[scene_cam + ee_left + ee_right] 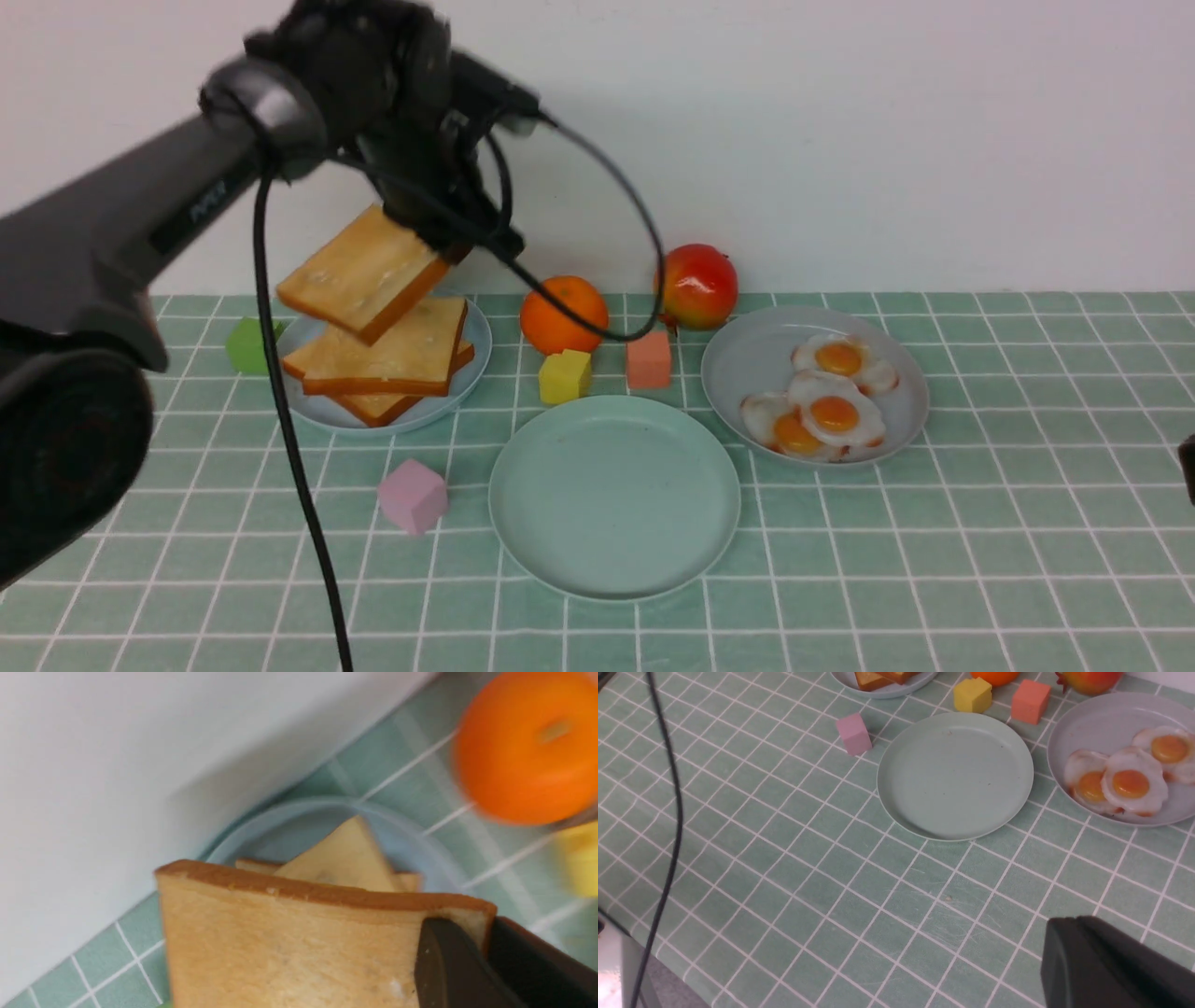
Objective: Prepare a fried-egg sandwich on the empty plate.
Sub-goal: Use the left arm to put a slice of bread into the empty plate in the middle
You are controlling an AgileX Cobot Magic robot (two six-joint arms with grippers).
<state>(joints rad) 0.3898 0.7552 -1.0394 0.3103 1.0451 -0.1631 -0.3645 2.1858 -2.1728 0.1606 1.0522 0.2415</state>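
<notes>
Golden-brown toast slice [359, 271], tilted, hangs in the air, pinched at one corner by the left claw [446, 245]; the dark fingers [448, 961] clamp either face of the crust in the left wrist view. Directly below sits the pale-blue plate [480, 347] with a toast stack [392, 355] of skewed slices. The empty plate [611, 495], mint-green, lies at centre front of the green-tiled worktop [1027, 523], apart from both other plates. Grey plate [747, 359] to the right carries three fried eggs [831, 415], overlapping, yolks up. Behind the mint plate: yellow block [564, 376] and salmon block [649, 360], with an orange [563, 315] and a red fruit [698, 286] near the wall. Pink cube [413, 496] just left of the mint plate; green block [247, 345] beside the blue plate. Right claw [1064, 947] is closed and grips nothing, high over bare tiles at the near right.
</notes>
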